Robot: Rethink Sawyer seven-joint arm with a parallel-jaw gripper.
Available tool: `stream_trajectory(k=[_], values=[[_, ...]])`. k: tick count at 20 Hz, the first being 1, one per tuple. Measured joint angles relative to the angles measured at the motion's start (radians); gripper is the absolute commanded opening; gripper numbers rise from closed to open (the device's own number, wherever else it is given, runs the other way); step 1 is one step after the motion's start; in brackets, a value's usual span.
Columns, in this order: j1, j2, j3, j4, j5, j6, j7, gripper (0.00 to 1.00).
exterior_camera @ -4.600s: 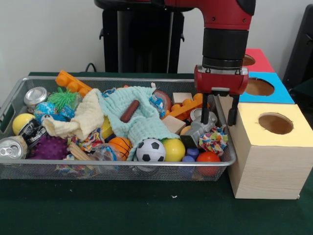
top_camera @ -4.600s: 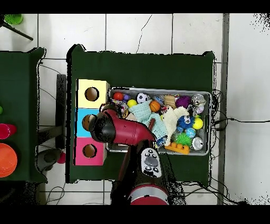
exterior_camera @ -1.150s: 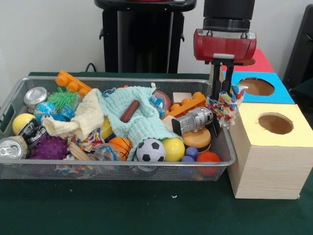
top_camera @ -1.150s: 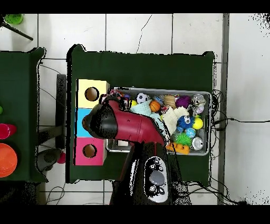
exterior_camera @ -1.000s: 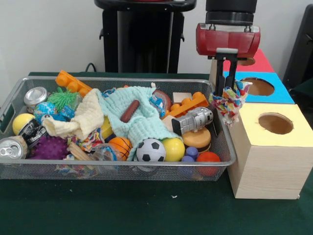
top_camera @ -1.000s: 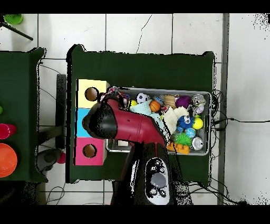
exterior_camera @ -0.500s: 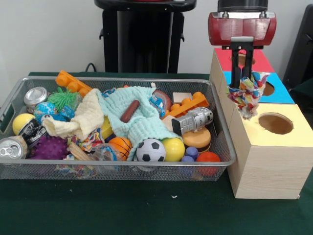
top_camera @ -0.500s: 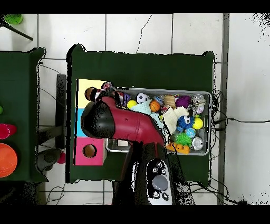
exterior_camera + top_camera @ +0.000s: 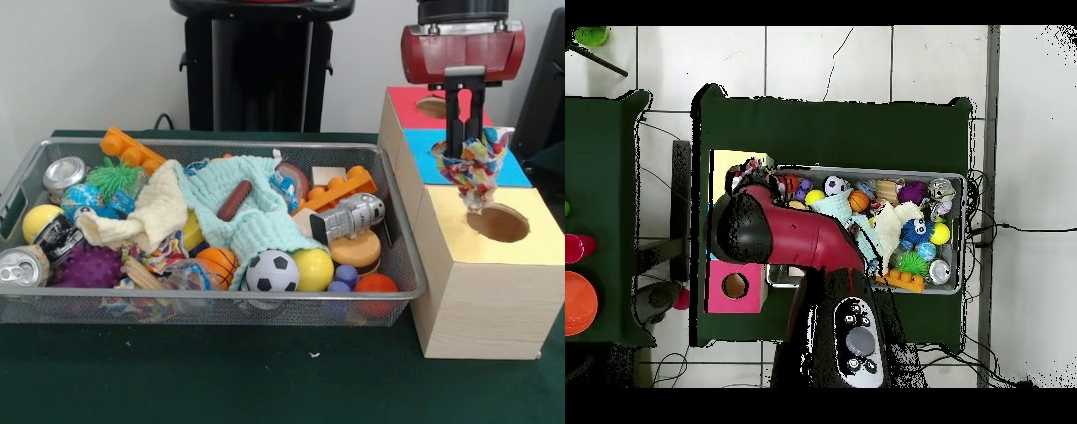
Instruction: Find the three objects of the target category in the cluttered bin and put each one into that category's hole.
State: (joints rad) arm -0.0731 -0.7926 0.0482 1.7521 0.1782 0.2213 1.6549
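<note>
My gripper (image 9: 464, 150) is shut on a scrunched multicolour fabric piece (image 9: 476, 170) and holds it in the air just above the left rim of the round dark hole (image 9: 499, 223) in the yellow-topped wooden box (image 9: 481, 291). In the overhead view the arm (image 9: 780, 235) covers that hole, and the fabric (image 9: 748, 177) peeks out at its edge. The wire mesh bin (image 9: 26, 172) lies left of the boxes, full of toys. Another patterned fabric piece (image 9: 164, 254) shows near its front, partly buried. A third is not visible.
The blue-topped box (image 9: 428, 157) and the red-topped box (image 9: 415, 106) stand behind the yellow one. In the bin lie a mint-green cloth (image 9: 256, 212), a pale-yellow cloth (image 9: 146, 214), a soccer ball (image 9: 272, 270), cans (image 9: 22, 265) and orange bricks (image 9: 132, 150).
My gripper has lifted the multicolour fabric out of the bin's right end and carried it right, over the yellow-topped box to the hole's edge.
</note>
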Motion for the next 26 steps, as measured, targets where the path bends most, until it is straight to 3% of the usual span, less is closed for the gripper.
stream_trajectory(k=[15, 26], values=[[0.09, 0.063, 0.0, 0.004, 0.01, 0.0, 0.0, 0.0], [0.108, 0.073, -0.006, 0.004, 0.036, 0.0, 0.0, 0.0]])
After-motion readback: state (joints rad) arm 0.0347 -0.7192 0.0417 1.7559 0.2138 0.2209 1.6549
